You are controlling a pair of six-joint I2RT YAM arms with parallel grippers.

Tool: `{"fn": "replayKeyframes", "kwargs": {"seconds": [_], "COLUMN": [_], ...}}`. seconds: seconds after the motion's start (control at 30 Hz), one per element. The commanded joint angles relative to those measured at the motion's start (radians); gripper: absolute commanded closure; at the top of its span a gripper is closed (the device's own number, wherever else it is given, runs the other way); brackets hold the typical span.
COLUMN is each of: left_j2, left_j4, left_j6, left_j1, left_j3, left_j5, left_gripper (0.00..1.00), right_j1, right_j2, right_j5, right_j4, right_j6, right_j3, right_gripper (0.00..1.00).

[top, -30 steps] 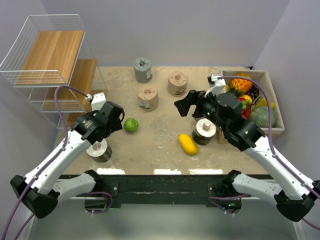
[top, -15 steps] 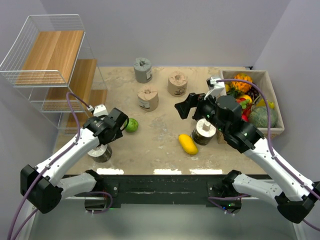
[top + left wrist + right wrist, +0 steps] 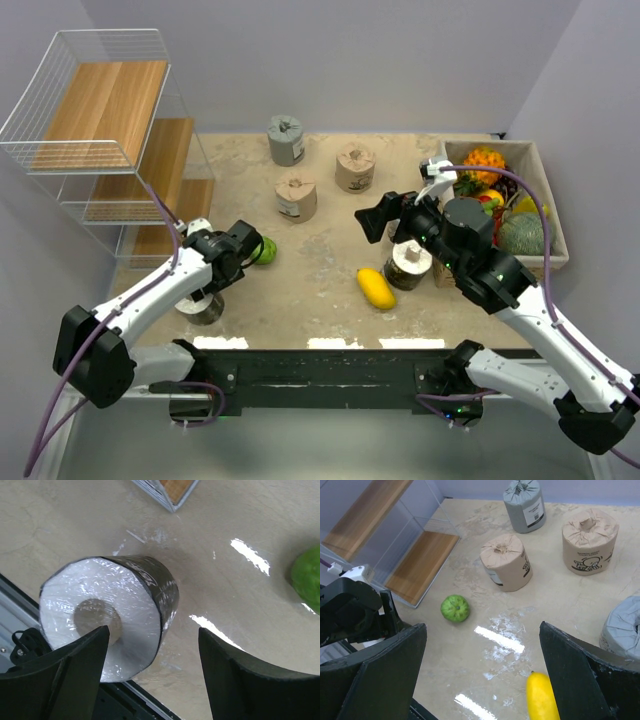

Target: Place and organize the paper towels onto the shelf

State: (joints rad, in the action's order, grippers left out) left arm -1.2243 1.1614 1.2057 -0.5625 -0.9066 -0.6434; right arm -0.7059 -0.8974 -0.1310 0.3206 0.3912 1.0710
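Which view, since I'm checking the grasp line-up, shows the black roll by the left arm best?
Left wrist: the black roll fills much of the frame's left half, white end up. The top view shows only part of it under the left arm; the right wrist shows none.

A: L gripper [image 3: 152,632], any room?
B: Black roll [image 3: 115,615] fills most of the gap betw. jaws, off-centre under one finger. Bare table [image 3: 240,525] outside the other; green fruit [image 3: 307,577] beyond it, shelf [image 3: 167,490] corner ahead.
A: R gripper [image 3: 481,630]?
B: Jaws wide over bare table. Yellow fruit [image 3: 541,696] by one fingertip; tan roll [image 3: 507,562] ahead.
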Motion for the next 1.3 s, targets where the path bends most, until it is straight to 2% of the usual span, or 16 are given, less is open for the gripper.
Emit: {"fn": "replayKeyframes", "kwargs": {"seconds": [0.0, 0.23, 0.53, 0.63, 0.67, 0.77, 0.87, 1.03, 1.27], "left_j2": [-0.026, -0.032, -0.038, -0.026, -0.021, -0.006, 0.011, 0.049, 0.193], "left_j4": [0.102, 0.023, -0.034, -0.075, -0.084, -0.137, -0.18, -0.229, -0.304], "left_j6": [0.106, 0.068, 0.015, -0.047, -0.088, -0.203, -0.325, -0.461, -0.615], "left_j1": [0.007, 0.009, 0.007, 0.007, 0.009, 0.006, 0.001, -0.039, -0.077], "left_j3": [-0.066, -0.008, 0.026, 0.032, 0.031, 0.02, 0.005, -0.017, -0.063], "left_j5": [-0.13, -0.091, -0.076, -0.062, -0.058, -0.022, 0.03, 0.106, 0.201], "left_gripper": [0.22, 0.23, 0.39, 0.47, 0.56, 0.72, 0.81, 0.91, 0.96], "right_j1": [0.0, 0.002, 0.0, 0.0, 0.0, -0.001, 0.002, 0.002, 0.002], "right_j2": [0.012, 0.005, 0.008, 0.014, 0.015, 0.017, 0.018, 0.023, 0.032], "right_j5": [-0.01, -0.004, -0.007, -0.013, -0.013, -0.021, -0.025, -0.027, -0.027], "right_j4": [-0.04, -0.046, -0.034, -0.032, -0.028, -0.018, -0.012, -0.014, 0.001], "right_j6": [-0.037, -0.031, -0.032, -0.031, -0.031, -0.031, -0.032, -0.026, -0.014], "right_j3": [-0.008, -0.013, -0.006, -0.006, -0.008, -0.006, -0.005, 0.001, 0.004], "right_gripper": [0.01, 0.01, 0.01, 0.01, 0.01, 0.01, 0.01, 0.01, 0.01]}}
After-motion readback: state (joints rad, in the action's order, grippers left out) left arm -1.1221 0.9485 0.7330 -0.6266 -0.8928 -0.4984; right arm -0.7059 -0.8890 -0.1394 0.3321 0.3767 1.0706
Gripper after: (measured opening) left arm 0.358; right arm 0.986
